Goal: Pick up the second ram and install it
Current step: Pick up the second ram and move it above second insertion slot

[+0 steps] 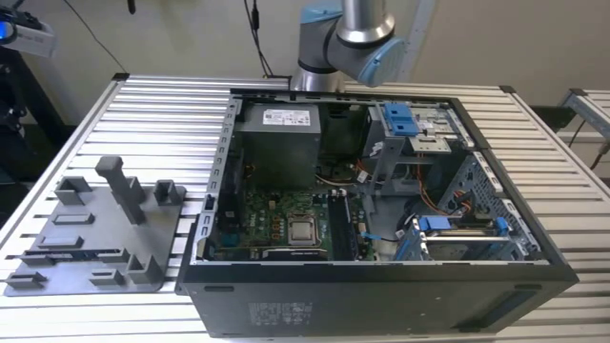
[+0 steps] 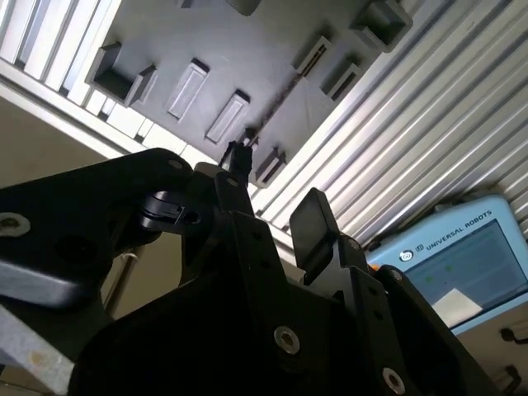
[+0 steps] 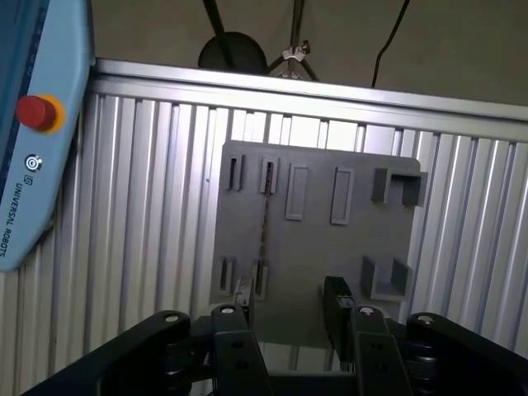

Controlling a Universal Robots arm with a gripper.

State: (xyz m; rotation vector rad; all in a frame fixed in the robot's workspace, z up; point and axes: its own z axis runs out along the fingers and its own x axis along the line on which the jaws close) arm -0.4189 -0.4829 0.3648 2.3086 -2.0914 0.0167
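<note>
While blk claw (image 3: 289,293) gapes, thin ram (image 3: 266,216) sits edge-on in grey plate (image 3: 318,247)

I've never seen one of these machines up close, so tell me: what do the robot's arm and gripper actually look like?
The arm is a round, silvery metal tube with grey joint housings closed by light blue caps. In the first wrist view the gripper is matt black: two slim fingers on jointed link bars, dotted with silvery screw heads.
</note>
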